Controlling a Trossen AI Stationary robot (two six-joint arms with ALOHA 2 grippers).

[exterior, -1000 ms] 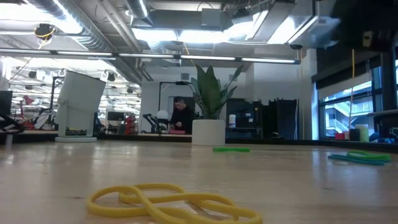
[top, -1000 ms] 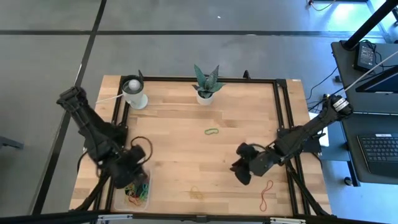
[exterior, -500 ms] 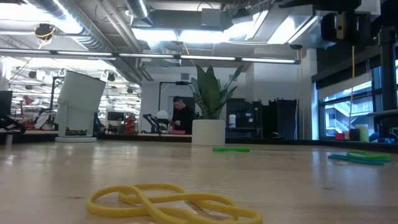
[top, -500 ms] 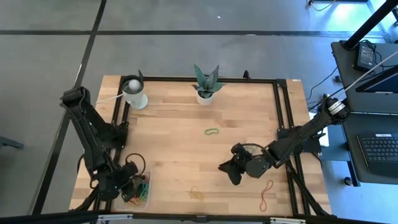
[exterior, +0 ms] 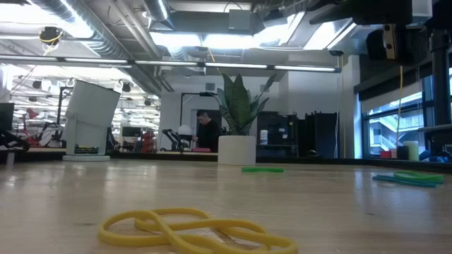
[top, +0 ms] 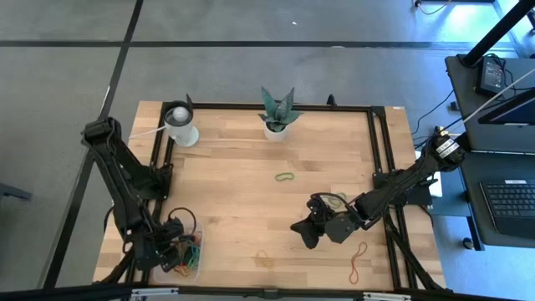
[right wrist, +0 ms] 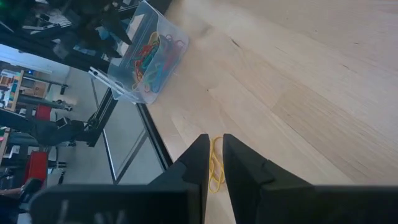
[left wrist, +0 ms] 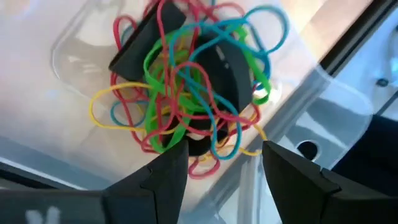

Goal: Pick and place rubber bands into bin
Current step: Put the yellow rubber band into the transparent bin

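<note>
Bin (top: 191,259) holds tangled pile of rubber bands (left wrist: 186,93); left gripper (left wrist: 221,165) above it, jaws apart, empty. Right gripper (right wrist: 212,163) jaws near-closed, empty, over yellow band (top: 264,259). Green band (top: 285,176), red band (top: 359,261) left on worktop (top: 242,209).

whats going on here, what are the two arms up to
Two robot arms are clearing rubber bands off a wooden table into a clear bin at its front left corner. The left gripper hangs over the bin with its fingers apart, above a tangle of bands inside. The right gripper is out over the middle of the table, fingers nearly together, aimed at a yellow band. Green and red bands lie loose too.
</note>
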